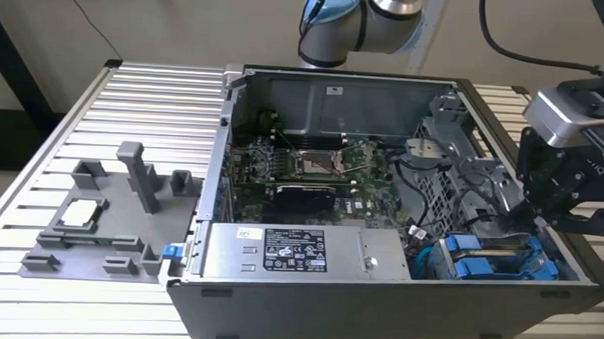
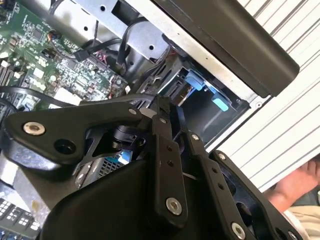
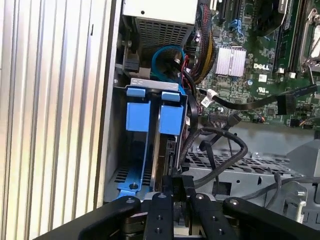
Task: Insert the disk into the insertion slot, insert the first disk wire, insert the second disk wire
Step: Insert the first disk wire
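While the pincer point(image 3: 175, 194) hung inside the case point(image 1: 378, 308), at the insertion slot point(image 3: 136, 155) in its corner by the edge of the worktop point(image 1: 133, 96), seemingly to reach the cables point(image 3: 220, 145) there, its grip could not be determined.

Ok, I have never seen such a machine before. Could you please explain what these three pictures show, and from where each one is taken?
This is one robot arm working inside an open computer case, which lies on a ribbed metal table. The exterior view comes from a camera off the arm; both wrist views come from cameras riding on the arm, looking past its black gripper. The gripper is at the drive cage with blue carriers, on the exterior view's right. On its left stands a grey plastic tray with upright posts. Whether the gripper holds anything, I cannot tell. A person's hand shows in the second wrist view.
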Controlling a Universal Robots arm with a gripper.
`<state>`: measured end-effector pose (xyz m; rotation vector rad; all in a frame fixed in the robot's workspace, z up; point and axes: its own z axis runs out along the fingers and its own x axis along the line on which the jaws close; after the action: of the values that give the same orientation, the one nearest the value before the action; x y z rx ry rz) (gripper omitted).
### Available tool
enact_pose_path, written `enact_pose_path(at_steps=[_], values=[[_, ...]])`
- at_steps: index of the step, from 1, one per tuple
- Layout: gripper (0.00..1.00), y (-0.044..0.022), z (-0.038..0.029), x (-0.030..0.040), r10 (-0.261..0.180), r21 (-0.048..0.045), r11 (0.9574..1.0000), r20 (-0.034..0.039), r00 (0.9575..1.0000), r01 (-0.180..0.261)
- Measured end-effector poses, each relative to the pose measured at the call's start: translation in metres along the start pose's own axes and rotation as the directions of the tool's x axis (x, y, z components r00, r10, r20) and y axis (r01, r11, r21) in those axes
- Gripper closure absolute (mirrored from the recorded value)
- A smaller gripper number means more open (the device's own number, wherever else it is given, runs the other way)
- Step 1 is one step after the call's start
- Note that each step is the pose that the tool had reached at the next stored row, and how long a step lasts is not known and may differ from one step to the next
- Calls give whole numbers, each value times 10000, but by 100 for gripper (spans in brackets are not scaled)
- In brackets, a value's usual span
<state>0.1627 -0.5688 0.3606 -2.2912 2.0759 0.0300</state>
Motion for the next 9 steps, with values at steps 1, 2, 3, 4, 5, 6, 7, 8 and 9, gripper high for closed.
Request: enact_pose_path(at_steps=[1,2,3,4,5,6,7,8,9], values=[[81,2,8,0,57,42,10000,-30,10000,-57],[81,3,15,1,118,83,9999,-50,9999,-117],[81,4,22,1,183,123,9998,-65,9998,-182],[81,4,29,1,250,165,9996,-76,9997,-249],[81,6,36,1,309,207,9993,-86,9995,-307],[81,8,44,1,357,253,9991,-92,9993,-354],[81,12,53,1,391,306,9988,-100,9992,-388],[81,18,61,1,404,342,9986,-107,9991,-400],[81,18,63,1,403,342,9986,-114,9991,-399]])
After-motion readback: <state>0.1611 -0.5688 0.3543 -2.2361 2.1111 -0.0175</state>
